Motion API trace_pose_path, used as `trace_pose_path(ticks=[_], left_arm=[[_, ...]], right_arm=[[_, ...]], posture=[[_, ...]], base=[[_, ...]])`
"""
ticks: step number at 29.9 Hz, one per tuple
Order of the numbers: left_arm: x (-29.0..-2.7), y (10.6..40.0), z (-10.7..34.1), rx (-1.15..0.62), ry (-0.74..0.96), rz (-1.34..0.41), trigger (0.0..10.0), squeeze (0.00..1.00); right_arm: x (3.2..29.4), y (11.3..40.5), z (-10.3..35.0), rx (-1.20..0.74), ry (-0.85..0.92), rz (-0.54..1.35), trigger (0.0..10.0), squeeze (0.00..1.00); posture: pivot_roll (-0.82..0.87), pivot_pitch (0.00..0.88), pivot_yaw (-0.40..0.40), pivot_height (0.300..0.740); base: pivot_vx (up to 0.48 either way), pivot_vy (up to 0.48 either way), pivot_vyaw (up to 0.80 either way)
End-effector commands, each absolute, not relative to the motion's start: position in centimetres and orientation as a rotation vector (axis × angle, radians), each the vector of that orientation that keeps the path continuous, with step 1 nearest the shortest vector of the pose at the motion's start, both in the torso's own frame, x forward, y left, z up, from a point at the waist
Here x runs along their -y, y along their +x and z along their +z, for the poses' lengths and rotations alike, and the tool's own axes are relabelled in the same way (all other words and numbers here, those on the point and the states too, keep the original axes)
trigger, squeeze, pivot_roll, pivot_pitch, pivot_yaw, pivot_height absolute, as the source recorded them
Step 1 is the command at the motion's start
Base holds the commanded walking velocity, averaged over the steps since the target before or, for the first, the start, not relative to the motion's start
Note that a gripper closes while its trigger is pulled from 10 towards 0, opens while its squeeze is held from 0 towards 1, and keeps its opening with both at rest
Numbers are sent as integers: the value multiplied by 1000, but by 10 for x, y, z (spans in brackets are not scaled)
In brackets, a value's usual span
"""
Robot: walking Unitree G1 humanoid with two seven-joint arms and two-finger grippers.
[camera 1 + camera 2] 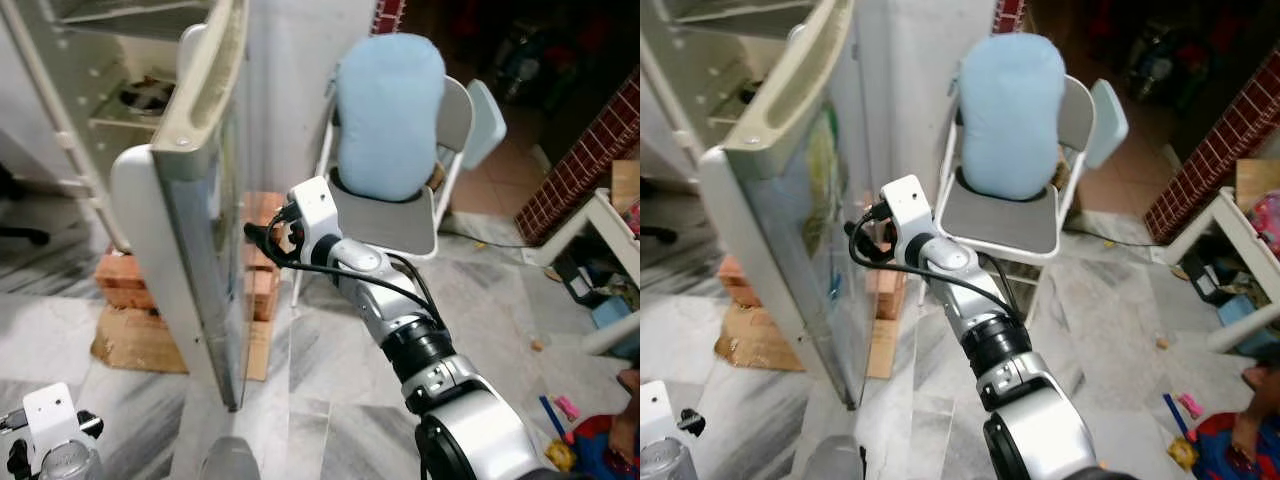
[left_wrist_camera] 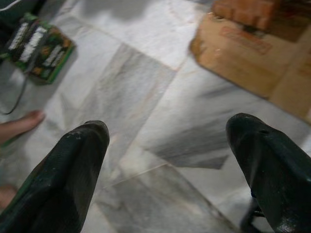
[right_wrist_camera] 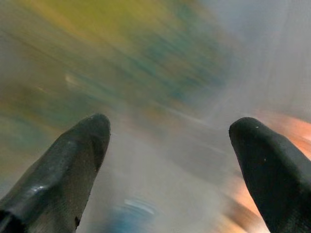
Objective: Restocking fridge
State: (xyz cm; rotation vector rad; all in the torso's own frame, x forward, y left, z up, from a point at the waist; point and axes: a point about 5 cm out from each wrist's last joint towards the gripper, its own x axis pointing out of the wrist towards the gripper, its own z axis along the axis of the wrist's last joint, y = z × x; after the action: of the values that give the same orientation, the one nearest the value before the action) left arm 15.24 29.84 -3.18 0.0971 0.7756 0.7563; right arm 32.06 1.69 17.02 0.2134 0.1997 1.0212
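The white fridge door (image 1: 175, 250) stands swung open, and the fridge shelves (image 1: 130, 90) show behind it at the upper left. My right arm reaches forward, and the right gripper (image 1: 853, 240) is at the door's outer face, about mid height. In the right wrist view the right gripper (image 3: 170, 128) is open with nothing between its fingers. The blurred door face with a yellow-green sticker (image 1: 820, 165) lies close ahead of it. My left gripper (image 2: 170, 126) hangs low and open over the marble floor, holding nothing.
A folding chair (image 1: 400, 215) with a light blue cushion (image 1: 390, 115) stands just right of the fridge. Bricks (image 1: 125, 280) and cardboard (image 1: 135, 340) lie under the fridge. A brick wall (image 1: 590, 160), a white table (image 1: 600, 225) and toys (image 1: 560, 410) are at the right. A person's bare foot (image 2: 19, 124) is near a green box (image 2: 41, 46).
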Motion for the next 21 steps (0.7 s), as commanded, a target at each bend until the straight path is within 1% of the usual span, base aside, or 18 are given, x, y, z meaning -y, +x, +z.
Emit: trace_pose_path(ticks=[1,3,4,5,6,7,8,9,10,12,13,14,15,16,17,19,20,21], left_arm=[[-294,158,-28,-759,96,734,10000,0],[-292,161,-25,-735,106,720,10000,0],[-289,166,-21,-695,135,693,10000,0],[-289,167,-20,-686,142,686,10000,0],[-287,171,-17,-663,151,670,10000,0],[-285,176,-14,-637,163,651,10000,0],[-283,182,-10,-607,183,638,10000,0],[-283,182,-10,-607,183,638,10000,0],[-282,188,-6,-588,202,630,10000,0],[-281,193,-2,-571,209,627,10000,0],[-280,198,3,-542,243,620,10000,0],[-279,200,6,-523,259,609,10000,0],[-278,203,9,-505,266,588,10000,0],[-273,206,13,-471,277,547,10000,0],[-272,207,14,-464,280,538,10000,0],[-269,209,16,-454,288,508,10000,0],[-266,211,17,-445,309,485,10000,0],[-259,214,21,-420,353,420,10000,0]], right_arm=[[-72,279,217,-117,434,1370,10000,0],[-66,279,220,-119,456,1396,10000,0],[-57,288,209,-132,398,1349,10000,0],[-55,291,206,-135,380,1335,10000,0],[-48,298,196,-161,342,1280,10000,0],[-36,306,183,-191,288,1213,10000,0],[-20,314,167,-216,197,1146,10000,0],[-20,314,167,-216,197,1146,10000,0],[-3,320,155,-248,117,1077,10000,0],[14,324,145,-273,55,1012,10000,0],[39,328,129,-280,-75,915,10000,0],[53,330,121,-288,-136,857,10000,0],[63,332,117,-296,-154,805,10000,0],[82,335,109,-307,-160,717,10000,0],[86,335,108,-308,-159,701,10000,0],[101,334,102,-336,-116,635,10000,0],[112,333,98,-345,-131,593,10000,0],[132,332,92,-361,-168,515,10000,0]], posture=[[180,0,-87,740],[177,0,-86,740],[172,0,-84,740],[172,0,-84,740],[168,0,-82,740],[163,0,-78,740],[158,0,-76,740],[158,0,-76,740],[149,0,-71,740],[148,0,-70,740],[144,0,-68,740],[144,0,-69,740],[144,0,-69,740],[151,0,-74,740],[151,0,-74,740],[153,0,-77,740],[146,0,-82,740],[141,0,-84,740]], base=[[0,0,0],[0,0,0],[0,0,0],[0,0,0],[0,0,0],[0,0,0],[0,0,0],[0,0,0],[0,0,0],[0,0,0],[0,0,0],[0,0,0],[0,0,0],[0,0,0],[0,0,0],[0,0,0],[0,0,0],[0,0,0]])
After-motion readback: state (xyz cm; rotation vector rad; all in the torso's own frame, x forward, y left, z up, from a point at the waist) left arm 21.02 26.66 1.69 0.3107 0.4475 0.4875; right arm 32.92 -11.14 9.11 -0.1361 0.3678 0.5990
